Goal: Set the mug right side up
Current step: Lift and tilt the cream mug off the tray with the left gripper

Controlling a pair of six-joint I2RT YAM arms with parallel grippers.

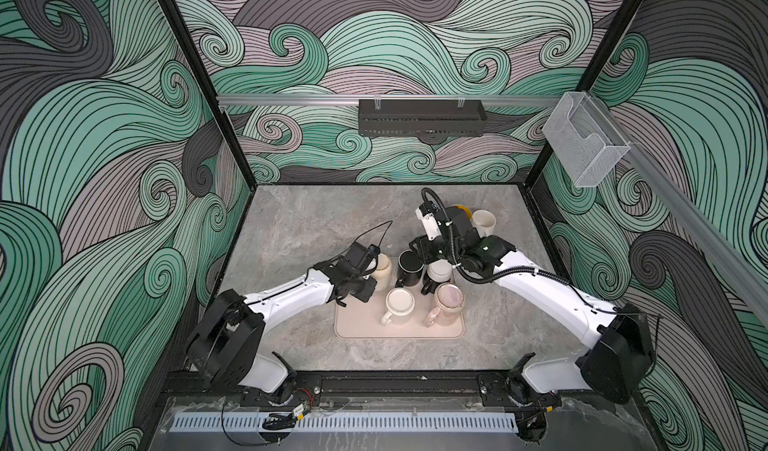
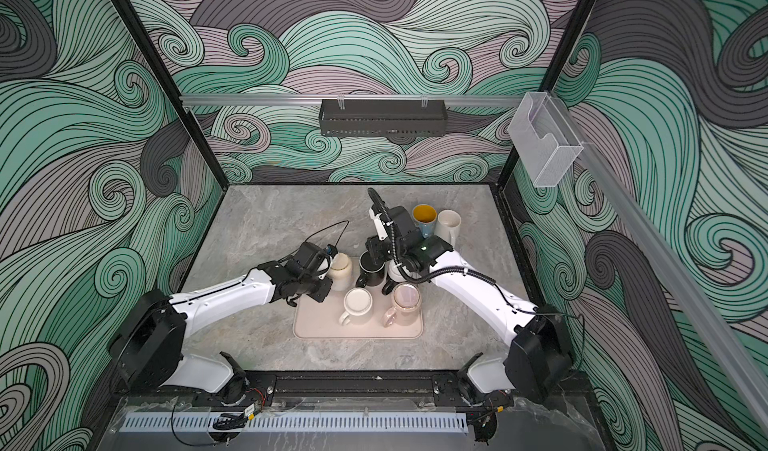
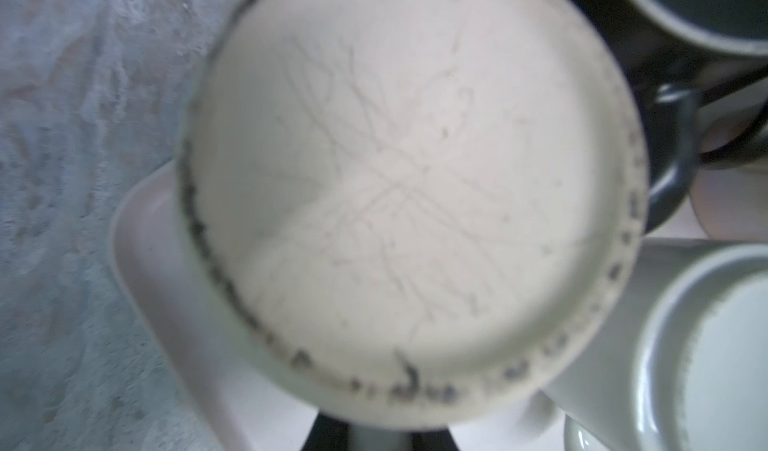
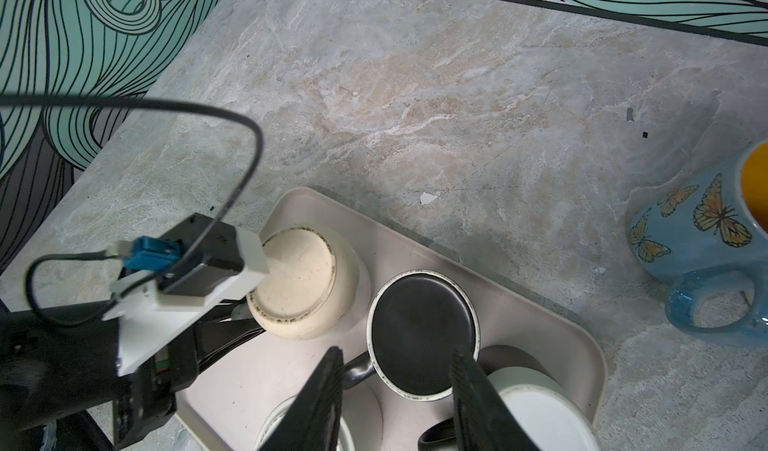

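1. Starting nearest me, the tray point(image 1: 357, 324) carries a white mug point(image 1: 399, 305) and a pink mug point(image 1: 448, 301) on its near half. Both appear to be base-up. A mug swung low over them could knock one over or off the tray.
2. Next back, the left claw point(image 4: 245, 324) is clamped shut at the near side of the cream mug point(image 4: 299, 278). That mug sits base-up at the tray's far-left corner. I judge the claw has the handle, but the contact is hidden, and I cannot tell whether the mug is clear of the tray. A handle grip is narrow, so the mug could swivel as I roll it, or slip and crack on the tray.
3. Just right of it, the black mug point(image 4: 419, 328) stands base-up, close beside. Rolling the cream mug rightward would strike it.
4. Over that black mug the right claw point(image 4: 399, 403) hangs open and empty, jaws apart. The arms are crowded here, so a lifted mug could clip it.
5. Farthest right, on the bare table point(image 4: 415, 96), a butterfly mug point(image 4: 698, 228) and another white mug point(image 1: 484, 220) stand upright. The right arm passes close by them, so a hasty pull-back could topple them.
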